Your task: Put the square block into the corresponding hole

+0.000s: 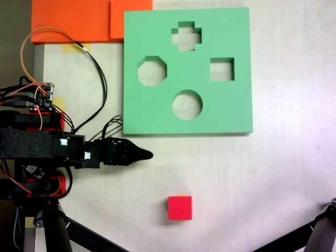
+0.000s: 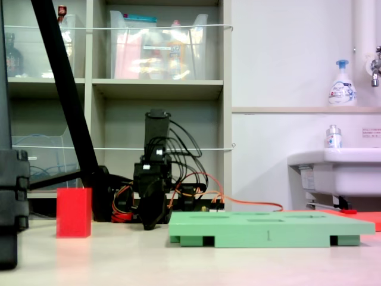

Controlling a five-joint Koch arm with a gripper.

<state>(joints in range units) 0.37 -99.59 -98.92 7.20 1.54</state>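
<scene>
On table, plain red cube (image 1: 180,208)

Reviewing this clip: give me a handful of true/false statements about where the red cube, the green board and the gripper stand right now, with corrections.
1. The small red foam cube sits in the square cutout of the flat green foam board. False: it rests on the bare table, apart from the board.
2. The board has four cutouts: cross, octagon, square, circle. True.
3. The black gripper is clamped on the cube. False: it holds nothing and is clear of the cube.
4. In the top-down fixed view, the gripper tip lies just below the board's lower edge. True.
5. All four cutouts are empty. True.
6. The cube is tipped on an edge. False: it stands flat.
</scene>
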